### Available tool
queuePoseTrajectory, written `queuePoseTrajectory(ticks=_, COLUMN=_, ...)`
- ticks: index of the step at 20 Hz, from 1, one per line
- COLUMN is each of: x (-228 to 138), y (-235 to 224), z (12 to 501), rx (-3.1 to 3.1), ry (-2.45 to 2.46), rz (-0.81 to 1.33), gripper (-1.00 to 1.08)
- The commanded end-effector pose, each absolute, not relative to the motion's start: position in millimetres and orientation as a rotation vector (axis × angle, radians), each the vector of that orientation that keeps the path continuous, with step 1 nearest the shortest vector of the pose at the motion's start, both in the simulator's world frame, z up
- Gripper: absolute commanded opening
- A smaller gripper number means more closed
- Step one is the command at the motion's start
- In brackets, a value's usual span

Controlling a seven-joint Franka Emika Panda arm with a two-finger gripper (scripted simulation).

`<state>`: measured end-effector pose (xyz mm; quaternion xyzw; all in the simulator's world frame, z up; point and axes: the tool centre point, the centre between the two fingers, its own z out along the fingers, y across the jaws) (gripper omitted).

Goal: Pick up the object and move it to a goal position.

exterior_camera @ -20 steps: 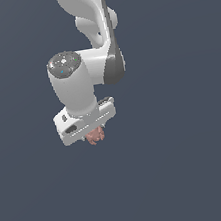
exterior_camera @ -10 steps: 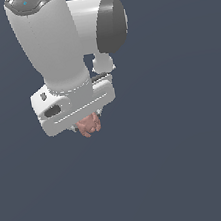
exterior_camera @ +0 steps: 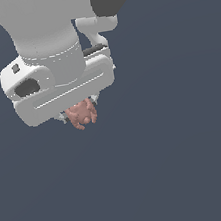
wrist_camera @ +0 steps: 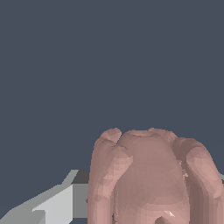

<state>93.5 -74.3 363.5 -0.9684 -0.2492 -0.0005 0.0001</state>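
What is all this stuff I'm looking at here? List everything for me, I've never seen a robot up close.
lumpy object: one, pinkish-brown with knobbly folds, sticking out from under the end effector; it fills the lower part of the wrist view.
background: plain dark blue-grey everywhere; no table or goal marker shows.
arm: one, white with a dark joint patch, coming in from the top of the exterior view.
end effector: one, white, at the arm's tip, shut on the lumpy object; its fingers are mostly hidden.
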Motion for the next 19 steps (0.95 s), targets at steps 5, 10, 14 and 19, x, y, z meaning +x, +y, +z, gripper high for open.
queuePoseTrajectory(ticks=5, x=101, y=-74, z=392, rx=-3.042, ry=-0.783, rz=0.0, gripper=-1.0)
queuePoseTrajectory(ticks=10, x=104, y=-74, z=404, rx=-3.042, ry=-0.782, rz=0.0, gripper=-1.0)
queuePoseTrajectory(ticks=14, x=106, y=-74, z=409, rx=-3.042, ry=-0.782, rz=0.0, gripper=-1.0)
queuePoseTrajectory(ticks=19, x=106, y=-74, z=411, rx=-3.042, ry=-0.782, rz=0.0, gripper=-1.0)
